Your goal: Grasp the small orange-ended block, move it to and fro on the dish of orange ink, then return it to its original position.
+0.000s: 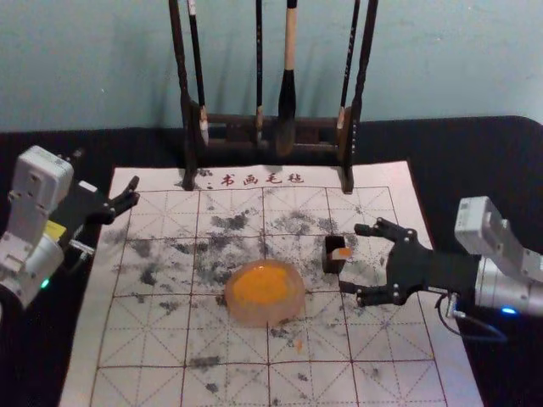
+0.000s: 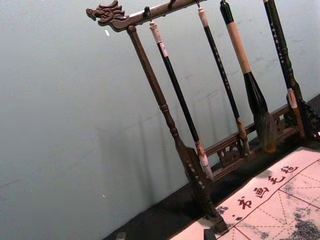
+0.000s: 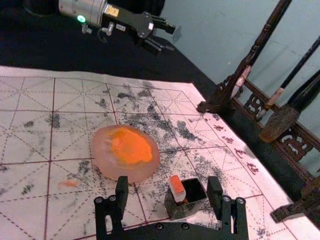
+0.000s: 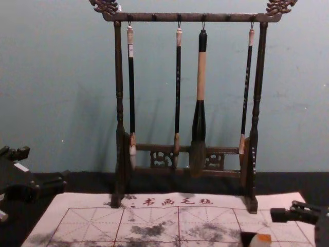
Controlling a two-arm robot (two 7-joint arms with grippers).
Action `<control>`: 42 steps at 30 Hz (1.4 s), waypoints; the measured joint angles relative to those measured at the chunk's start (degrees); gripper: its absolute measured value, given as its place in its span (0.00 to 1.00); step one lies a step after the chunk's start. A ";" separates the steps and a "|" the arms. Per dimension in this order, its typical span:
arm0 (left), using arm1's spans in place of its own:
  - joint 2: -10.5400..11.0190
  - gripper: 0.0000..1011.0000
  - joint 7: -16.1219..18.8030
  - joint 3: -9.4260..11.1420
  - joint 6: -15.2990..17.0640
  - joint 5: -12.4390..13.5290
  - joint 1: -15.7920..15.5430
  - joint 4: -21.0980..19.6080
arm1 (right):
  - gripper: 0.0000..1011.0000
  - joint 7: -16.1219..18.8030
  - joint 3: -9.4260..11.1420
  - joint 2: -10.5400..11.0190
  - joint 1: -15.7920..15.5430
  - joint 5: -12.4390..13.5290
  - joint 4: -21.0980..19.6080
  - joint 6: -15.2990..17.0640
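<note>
My right gripper (image 1: pixel 363 259) is open just right of the small dark box (image 1: pixel 330 258), from which the orange-ended block (image 1: pixel 341 253) leans out. In the right wrist view, the block (image 3: pixel 177 188) and box (image 3: pixel 184 204) stand between the spread fingertips of my right gripper (image 3: pixel 167 192), farther out and not gripped. The dish of orange ink (image 1: pixel 265 292) sits left of the box and nearer my body. Over the mat's left edge, my left gripper (image 1: pixel 127 199) is idle with its fingers apart; the chest view has it (image 4: pixel 46 167) at the left edge.
A dark wooden rack (image 1: pixel 246 144) with several hanging brushes stands at the mat's back edge, before the wall. The gridded calligraphy mat (image 1: pixel 144 339) bears black ink stains, and a small orange smear (image 1: pixel 299 345) lies near the dish. Black cloth surrounds the mat.
</note>
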 joint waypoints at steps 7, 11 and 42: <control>0.00 0.99 0.00 0.00 0.00 0.00 0.00 0.00 | 0.99 1.49 -1.21 -1.01 3.23 -2.19 2.75 -0.13; 0.00 0.99 0.00 0.00 0.00 0.00 0.00 0.00 | 0.99 2.02 -1.98 -1.37 5.31 -3.35 3.72 1.55; 0.00 0.99 0.00 0.00 0.00 0.00 0.00 0.00 | 0.99 5.63 -2.32 -6.90 8.63 0.28 14.96 -7.92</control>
